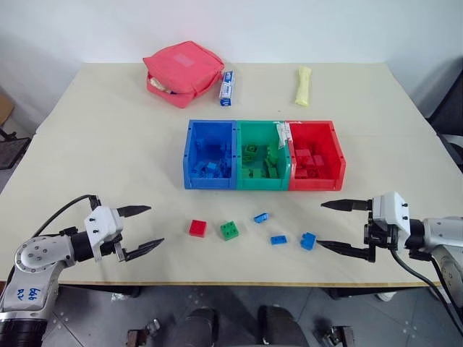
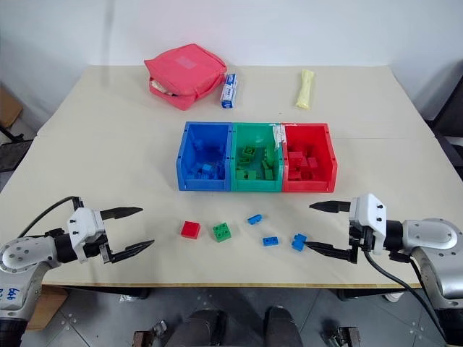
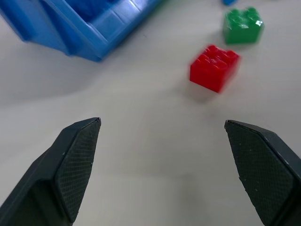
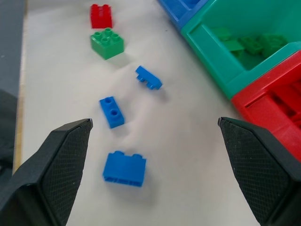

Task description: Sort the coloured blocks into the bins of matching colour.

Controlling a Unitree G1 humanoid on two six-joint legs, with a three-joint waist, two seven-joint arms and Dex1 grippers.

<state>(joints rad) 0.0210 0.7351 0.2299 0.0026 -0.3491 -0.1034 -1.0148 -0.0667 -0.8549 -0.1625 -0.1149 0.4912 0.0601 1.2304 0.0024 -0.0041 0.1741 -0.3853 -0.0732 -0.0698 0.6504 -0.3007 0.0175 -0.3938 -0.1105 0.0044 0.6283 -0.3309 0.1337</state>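
Bins sit mid-table in one joined row, long axis running left-right: blue bin [image 1: 210, 155] on the left, green bin [image 1: 262, 155] in the middle, red bin [image 1: 316, 155] on the right. Each already has matching bricks inside.

Five loose blocks lie on the table [image 1: 108, 144] in front of the bins, strung out in a rough left-to-right line:
- red block [image 1: 197, 228], furthest left, studs up
- green block [image 1: 229, 230] just beside it, studs up, turned a little off square
- flat blue block [image 1: 261, 217], angled diagonally, nearest the bins
- second flat blue block [image 1: 278, 240], long axis roughly left-right
- chunkier blue block [image 1: 308, 241], furthest right, tipped on its side in the right wrist view

Left gripper [image 1: 142, 230]: fingers spread wide, holding nothing, hovering over the table left of the red block, pointing toward it.

Right gripper [image 1: 333, 225]: fingers spread wide, nothing held, pointing left. Lower fingertip is just beside the chunky blue block; can't tell if it touches.
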